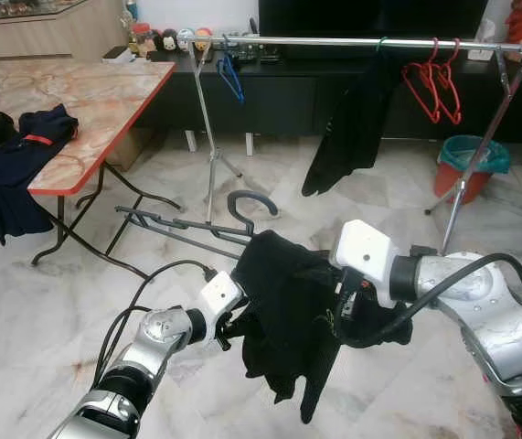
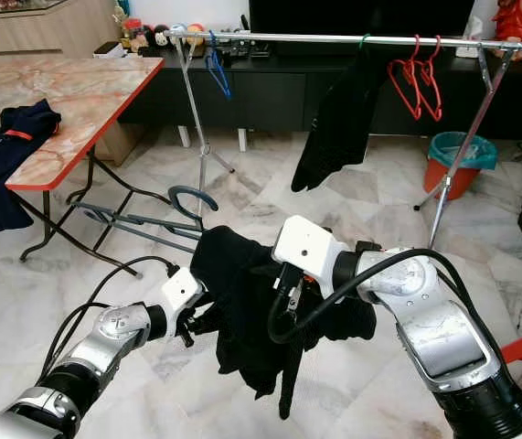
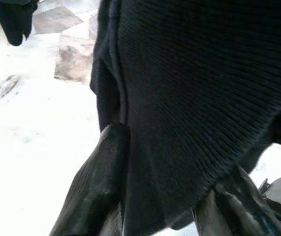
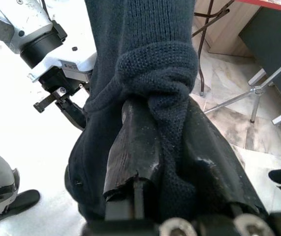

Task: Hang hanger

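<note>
A black knit garment (image 1: 283, 315) hangs between my two arms, low over the marble floor. A grey-blue hanger hook (image 1: 245, 203) sticks up from its top. My left gripper (image 1: 231, 322) is open around the garment's left edge; the left wrist view shows knit fabric loose between the parted fingers (image 3: 103, 172). My right gripper (image 1: 347, 309) is shut on a bunched fold of the same garment (image 4: 160, 64), with the cloth wrapped over one finger (image 4: 135, 142). The silver clothes rail (image 1: 334, 41) stands well ahead, across the back of the room.
On the rail hang two red hangers (image 1: 434, 82), a blue hanger (image 1: 230, 78) and a black garment (image 1: 347, 128). A marble-topped table (image 1: 105, 91) with dark clothes (image 1: 23, 155) is at the left. The rack's legs (image 1: 178, 224) cross the floor; a teal-lined bucket (image 1: 466, 165) stands right.
</note>
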Controlling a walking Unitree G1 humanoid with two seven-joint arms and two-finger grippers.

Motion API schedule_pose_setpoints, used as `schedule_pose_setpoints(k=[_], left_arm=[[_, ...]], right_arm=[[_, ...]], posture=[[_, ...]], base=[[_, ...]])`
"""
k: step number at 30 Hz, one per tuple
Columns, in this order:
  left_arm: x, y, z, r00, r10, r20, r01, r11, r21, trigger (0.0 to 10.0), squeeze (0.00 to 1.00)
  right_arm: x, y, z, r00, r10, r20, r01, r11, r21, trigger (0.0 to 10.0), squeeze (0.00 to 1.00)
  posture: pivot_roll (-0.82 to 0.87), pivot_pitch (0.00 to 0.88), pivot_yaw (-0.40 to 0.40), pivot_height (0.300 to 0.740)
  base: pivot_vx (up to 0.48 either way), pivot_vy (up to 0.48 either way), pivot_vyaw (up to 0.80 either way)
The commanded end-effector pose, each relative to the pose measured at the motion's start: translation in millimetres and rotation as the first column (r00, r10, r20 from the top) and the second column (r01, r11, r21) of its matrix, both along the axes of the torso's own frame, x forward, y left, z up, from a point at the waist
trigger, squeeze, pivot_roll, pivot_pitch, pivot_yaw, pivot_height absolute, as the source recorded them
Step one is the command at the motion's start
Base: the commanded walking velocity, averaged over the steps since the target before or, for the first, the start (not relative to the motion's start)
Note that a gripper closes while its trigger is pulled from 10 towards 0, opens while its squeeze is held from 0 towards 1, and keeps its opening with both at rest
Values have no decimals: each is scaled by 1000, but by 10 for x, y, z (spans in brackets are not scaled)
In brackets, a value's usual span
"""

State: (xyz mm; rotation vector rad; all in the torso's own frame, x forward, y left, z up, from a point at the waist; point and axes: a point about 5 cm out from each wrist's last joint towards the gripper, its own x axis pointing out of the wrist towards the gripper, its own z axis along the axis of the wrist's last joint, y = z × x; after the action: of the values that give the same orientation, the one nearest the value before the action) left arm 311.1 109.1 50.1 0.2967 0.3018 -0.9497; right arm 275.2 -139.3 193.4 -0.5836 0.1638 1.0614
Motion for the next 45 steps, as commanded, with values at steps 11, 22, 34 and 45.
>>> schedule_pose_setpoints(k=[11, 22, 34, 45], left_arm=[[-28, 34, -26, 1000, -7, -16, 7, 1000, 3, 0, 0], [-50, 209, -90, 996, 81, -32, -80, 997, 15, 0, 0], [-86, 364, -134, 988, 146, -51, -146, 989, 18, 0, 0], [-181, 504, -262, 982, 170, -80, -160, 979, 123, 10000, 0]], right_arm=[[-37, 57, 66, 998, 39, 41, -39, 999, 9, 0, 0], [-21, -122, -7, 1000, 4, 22, -4, 1000, -27, 0, 0], [-41, -389, -86, 1000, 14, -5, -14, 997, -78, 0, 0], [-233, -704, -153, 984, 132, -117, -155, 965, -211, 0, 0]], posture=[[-49, 0, 83, 740], [-51, 0, 86, 740], [-47, 0, 93, 740], [-48, 0, 98, 740]], base=[[0, 0, 0], [0, 0, 0], [0, 0, 0], [0, 0, 0]])
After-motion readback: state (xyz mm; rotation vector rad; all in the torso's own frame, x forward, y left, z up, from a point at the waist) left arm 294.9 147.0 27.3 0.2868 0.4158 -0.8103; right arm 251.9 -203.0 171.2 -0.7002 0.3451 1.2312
